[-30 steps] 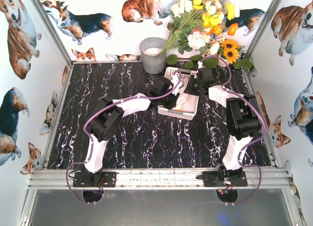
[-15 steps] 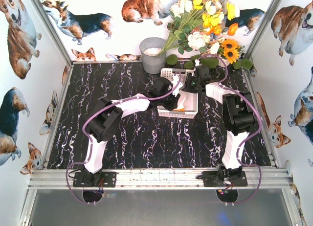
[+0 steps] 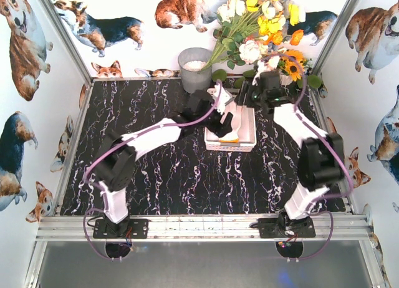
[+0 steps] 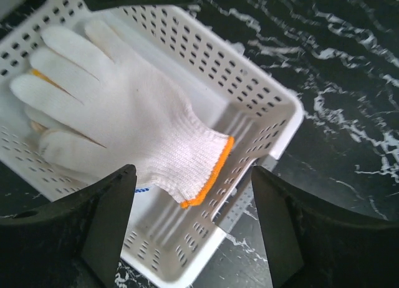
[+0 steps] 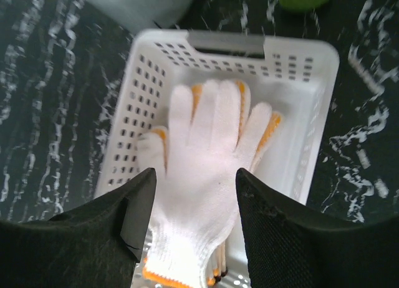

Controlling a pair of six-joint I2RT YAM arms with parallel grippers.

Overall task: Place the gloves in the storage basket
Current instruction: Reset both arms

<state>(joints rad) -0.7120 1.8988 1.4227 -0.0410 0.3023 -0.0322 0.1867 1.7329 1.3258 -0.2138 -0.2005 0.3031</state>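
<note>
The left gripper [image 4: 192, 174] is spread. Its two matte black fingers [image 4: 100, 232] stand well apart and pinch nothing. Just below and ahead of them, a white knit cotton glove with an orange-stitched cuff [image 4: 118, 113] lies flat in the white rectangular plastic storage basket with slotted walls [image 4: 268, 113]. The ribbed cuff lies between the two fingers and the glove's own fingers point away from them. This close view shows the fine knit weave and the rows of small oblong slots in the smooth plastic. Only thin orange-yellow slivers show under the glove's fingers.

The right gripper [image 5: 194, 174] is also spread and grips nothing. The same white glove lies beneath and beyond its fingertips, cuff nearest, fingers fanned toward the basket's far short wall with its grey handle bar. This view is softer and slightly blurred, but it shows more clearly an orange-yellow glove [image 5: 269, 129] lying underneath, peeking out between the white fingers and at the cuff. Past the basket a grey metal bucket [image 5: 134, 4] is an unfocused shape.

The top view alone shows the wider setting. Both arms meet over the basket on the black, white-veined marble-look table [image 3: 156, 169]. The bucket stands beyond the left gripper, and a bunch of yellow, white and orange artificial flowers [image 3: 262, 26] is behind the right one. From there the grippers cover most of the gloves.
</note>
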